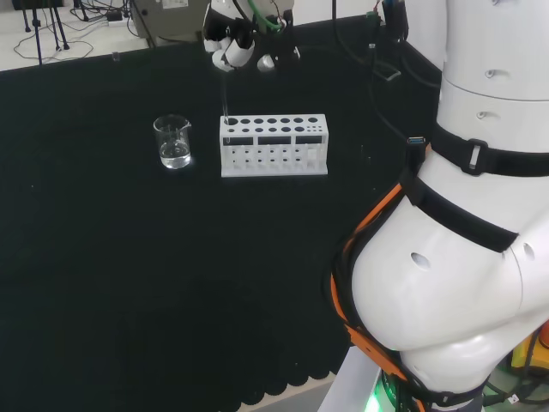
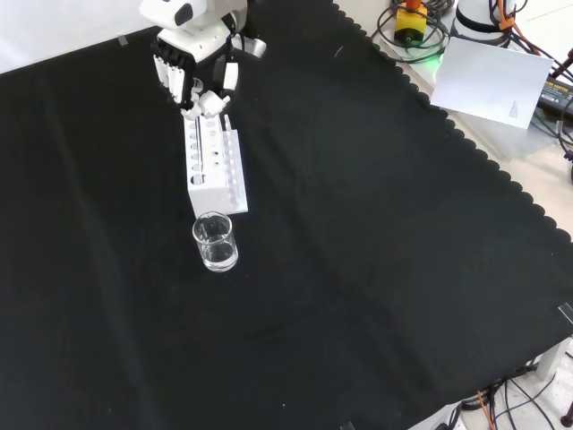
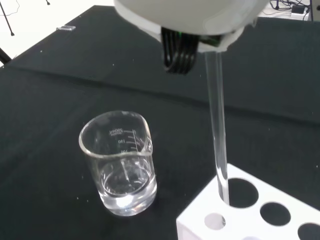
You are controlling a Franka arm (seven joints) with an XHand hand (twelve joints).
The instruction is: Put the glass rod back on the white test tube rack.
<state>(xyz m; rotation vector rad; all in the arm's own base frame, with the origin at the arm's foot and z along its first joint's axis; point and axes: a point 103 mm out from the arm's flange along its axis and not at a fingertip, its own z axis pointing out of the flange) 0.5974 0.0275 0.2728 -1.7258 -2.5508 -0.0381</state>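
Observation:
The white test tube rack (image 1: pixel 273 146) lies on the black cloth, with a clear beaker (image 1: pixel 173 142) holding a little liquid to its left in the head view. The hand (image 1: pixel 240 47) hovers above the rack's beaker-side end, fingers curled round the glass rod (image 1: pixel 225 99). In the wrist view the rod (image 3: pixel 217 135) hangs upright from the hand (image 3: pixel 190 15). Its lower end dips into a corner hole of the rack (image 3: pixel 260 210), close to the beaker (image 3: pixel 120 165). From the front, the hand (image 2: pixel 199 67) is over the rack's (image 2: pixel 215 170) far end, and the beaker (image 2: pixel 216 242) stands nearer.
The arm's white links (image 1: pixel 463 215) take up the right of the head view. Beyond the cloth's scalloped edge (image 2: pixel 466 143) lie a white sheet (image 2: pixel 492 81) and cables. Wide bare cloth (image 2: pixel 376 269) spreads to the right of the rack in the front view.

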